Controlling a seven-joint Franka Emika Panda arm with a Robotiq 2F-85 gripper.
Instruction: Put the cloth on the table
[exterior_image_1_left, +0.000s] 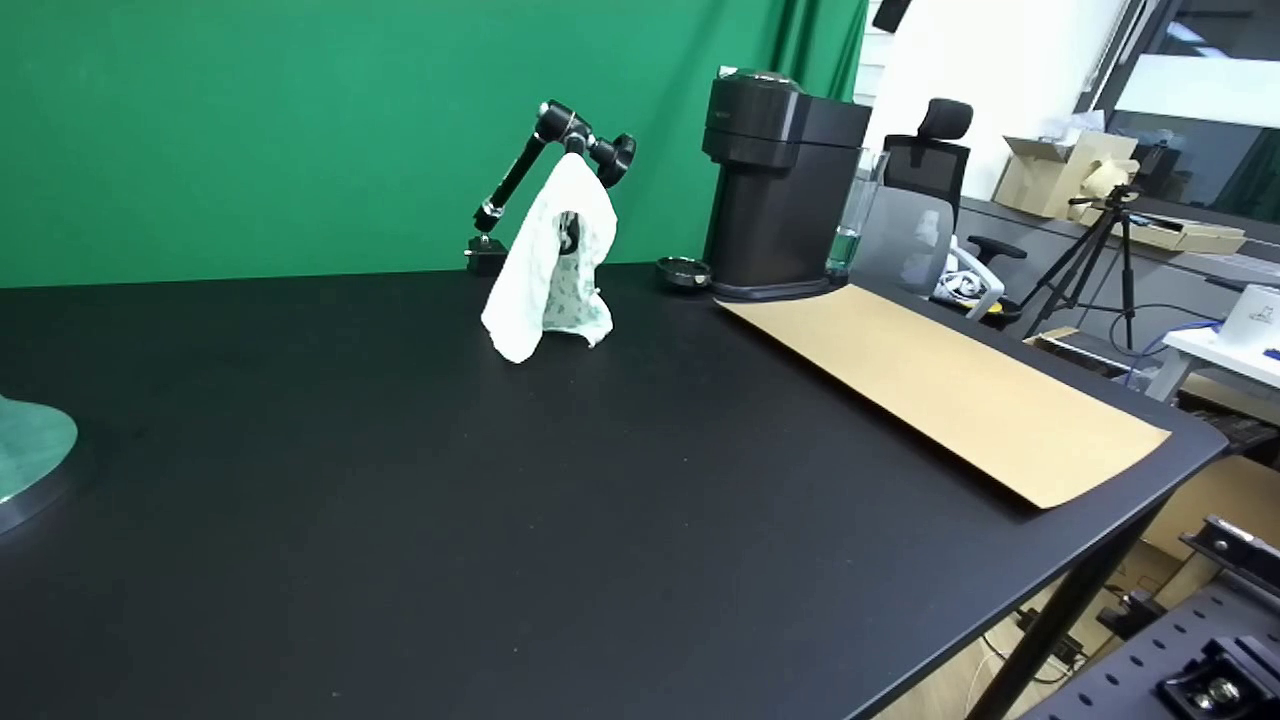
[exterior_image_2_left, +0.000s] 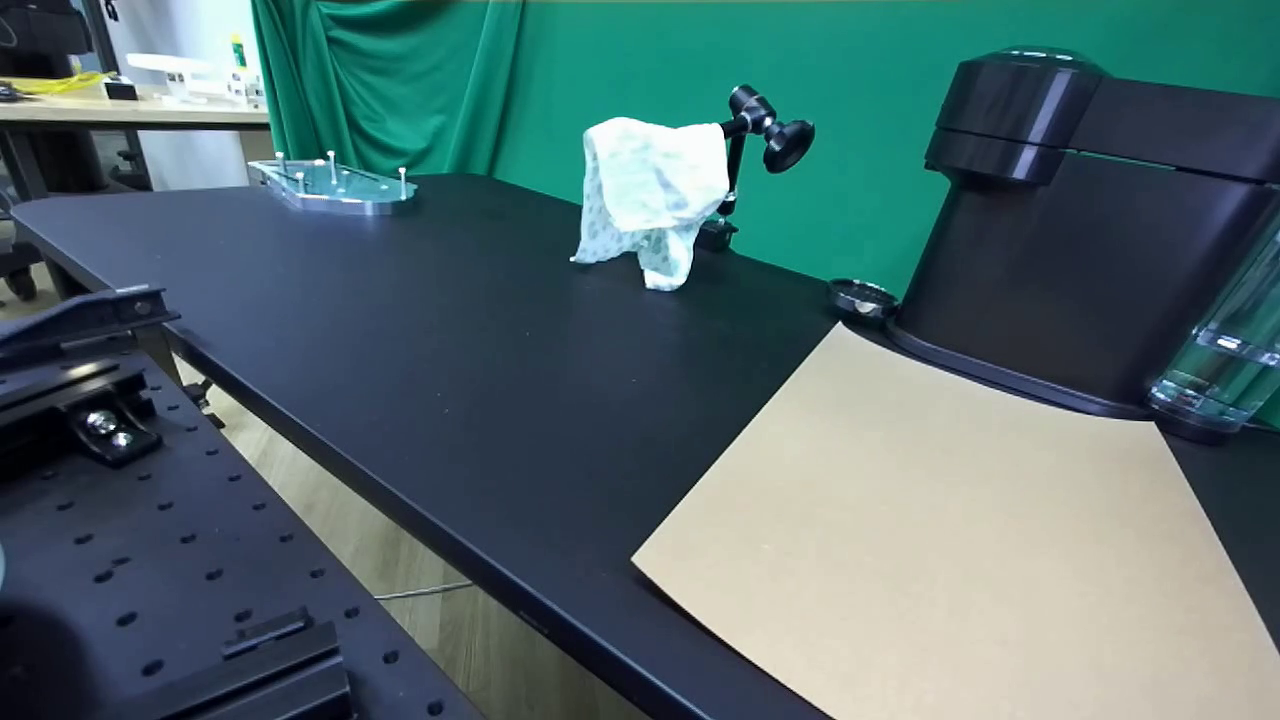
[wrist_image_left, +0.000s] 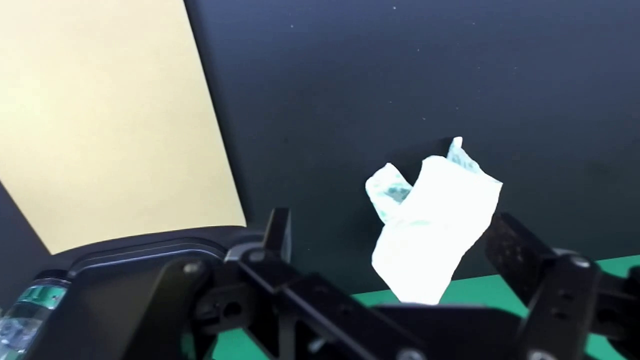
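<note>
In both exterior views the white cloth (exterior_image_2_left: 655, 185) hung on the black jointed stand (exterior_image_1_left: 515, 178), at the far side of the table (exterior_image_1_left: 450, 520). In the wrist view the fingers (wrist_image_left: 517, 256) of the gripper (wrist_image_left: 392, 235) stood wide apart and held nothing. As I judged, a sideways pull could catch the cloth on the knob (exterior_image_2_left: 788, 146) just to its right and tip the stand. Farther right, the coffee machine (exterior_image_1_left: 782, 188) stood near, and a careless approach could knock it. For movement, the clear plate (exterior_image_2_left: 345, 200) marked the left limit, the wide tabletop gave good room, and at right the brown paper (exterior_image_1_left: 940, 390) lay close to the table's edge.
</note>
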